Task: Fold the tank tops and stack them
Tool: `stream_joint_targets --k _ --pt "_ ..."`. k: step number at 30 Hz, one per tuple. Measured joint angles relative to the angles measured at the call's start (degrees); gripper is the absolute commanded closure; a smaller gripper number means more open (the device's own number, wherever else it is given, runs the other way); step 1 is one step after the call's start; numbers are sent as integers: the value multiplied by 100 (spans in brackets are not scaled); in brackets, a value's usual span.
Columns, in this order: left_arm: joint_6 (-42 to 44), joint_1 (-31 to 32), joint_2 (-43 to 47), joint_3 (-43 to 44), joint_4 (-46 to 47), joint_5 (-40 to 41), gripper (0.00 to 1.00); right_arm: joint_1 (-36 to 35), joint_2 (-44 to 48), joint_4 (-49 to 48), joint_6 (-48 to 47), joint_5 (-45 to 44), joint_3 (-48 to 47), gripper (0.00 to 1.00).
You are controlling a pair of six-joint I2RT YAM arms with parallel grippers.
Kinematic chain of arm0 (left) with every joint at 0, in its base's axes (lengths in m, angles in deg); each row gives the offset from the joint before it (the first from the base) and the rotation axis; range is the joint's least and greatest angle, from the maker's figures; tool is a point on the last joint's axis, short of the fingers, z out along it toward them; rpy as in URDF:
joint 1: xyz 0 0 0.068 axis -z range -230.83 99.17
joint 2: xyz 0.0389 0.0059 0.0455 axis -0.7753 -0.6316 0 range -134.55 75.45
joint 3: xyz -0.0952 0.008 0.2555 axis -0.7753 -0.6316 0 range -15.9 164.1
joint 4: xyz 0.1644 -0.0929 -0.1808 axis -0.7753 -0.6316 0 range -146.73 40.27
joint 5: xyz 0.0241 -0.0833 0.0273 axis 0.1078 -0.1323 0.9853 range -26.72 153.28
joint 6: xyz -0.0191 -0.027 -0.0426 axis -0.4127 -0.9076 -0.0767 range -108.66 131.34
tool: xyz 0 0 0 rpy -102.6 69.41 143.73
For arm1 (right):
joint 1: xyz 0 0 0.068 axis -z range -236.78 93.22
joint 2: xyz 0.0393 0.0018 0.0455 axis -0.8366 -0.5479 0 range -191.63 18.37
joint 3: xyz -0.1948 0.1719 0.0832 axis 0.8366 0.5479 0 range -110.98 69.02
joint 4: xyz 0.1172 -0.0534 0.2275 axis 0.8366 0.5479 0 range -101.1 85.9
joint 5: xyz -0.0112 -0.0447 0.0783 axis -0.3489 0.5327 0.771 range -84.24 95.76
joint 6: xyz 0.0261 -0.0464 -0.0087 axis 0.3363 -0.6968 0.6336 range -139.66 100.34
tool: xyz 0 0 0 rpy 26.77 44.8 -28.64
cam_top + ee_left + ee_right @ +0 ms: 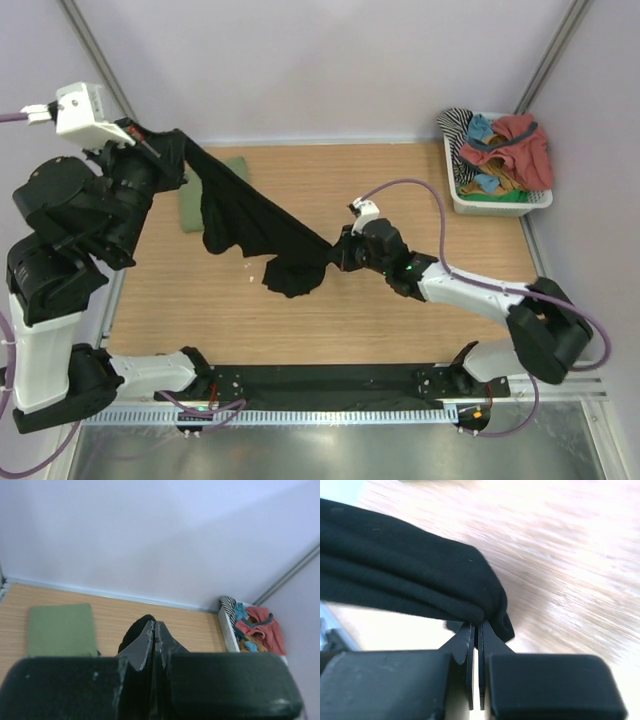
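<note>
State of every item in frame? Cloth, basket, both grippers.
black tank top: lifted, stretched between both grippers, loose part hanging down.
olive green tank top: folded, flat on the table.
basket: full of heaped garments.
left gripper: shut on black tank top.
right gripper: shut on black tank top.
</note>
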Motion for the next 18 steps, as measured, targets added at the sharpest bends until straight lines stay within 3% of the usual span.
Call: stream_joint_targets --k 7,10,12,14,17,18 --pt "101 -2 1027 -1034 387 673 100 9 1757 1766 -269 444 -557 99" --pt "74 -4 1510 -1740 778 933 100 282 1611 2857 -485 833 -1567 99" --pt "11 -7 1593 -2179 1060 1025 100 970 1128 3305 -619 1526 -2293 99" --pt "-101 -17 1497 -2710 1241 1121 100 1777 560 3539 -723 1971 -2837 60" --pt "-409 -275 960 -3355 1281 1075 100 2669 -739 4022 -855 1934 -3676 42" --pt "-538 -426 765 -3508 1259 949 100 2826 -1248 4098 -914 1790 -3845 18"
